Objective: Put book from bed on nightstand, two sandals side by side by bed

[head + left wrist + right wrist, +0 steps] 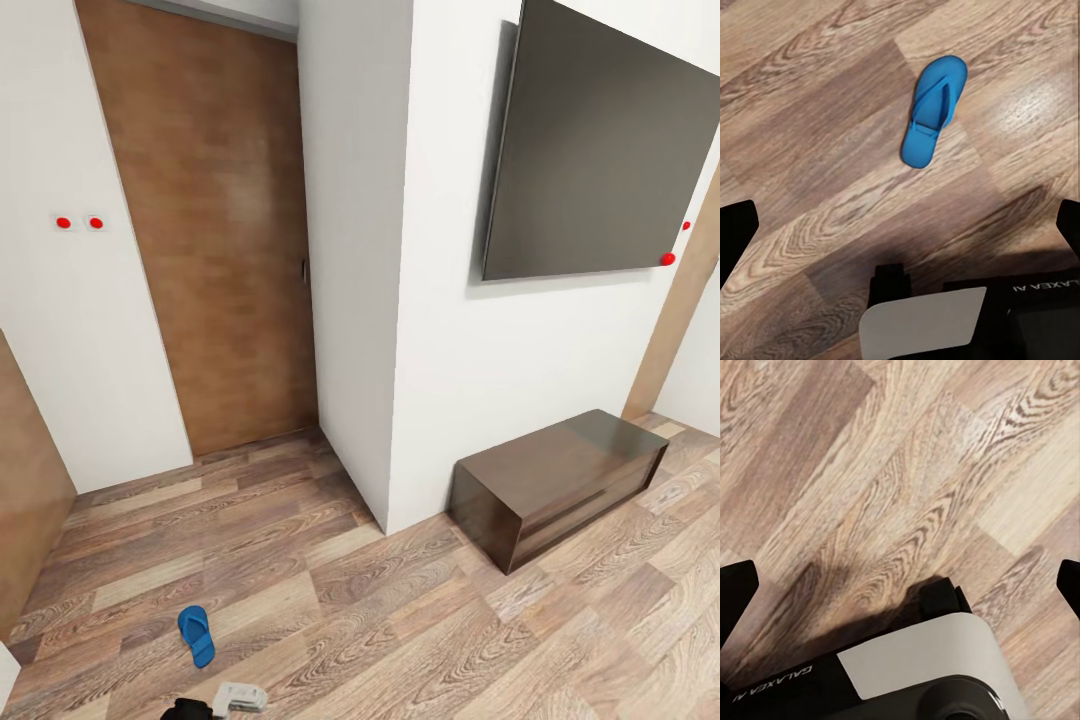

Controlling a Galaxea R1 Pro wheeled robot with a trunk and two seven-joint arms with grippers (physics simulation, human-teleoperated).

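- A wood-plank floor runs to white walls, a brown door, a wall-mounted dark screen and a long low bench.
- One blue sandal lies flat on the floor, strap up, near the view's lower edge.
- Left gripper is spread wide above the planks, the sandal well ahead of it.
- Right gripper is spread over bare floor.

This was a room in a home, floored in wood-grain laminate planks. A large dark flat screen hung on a white wall above a long low dark wooden bench. A brown wooden door stood at the left, and a blue sandal lay on the floor.
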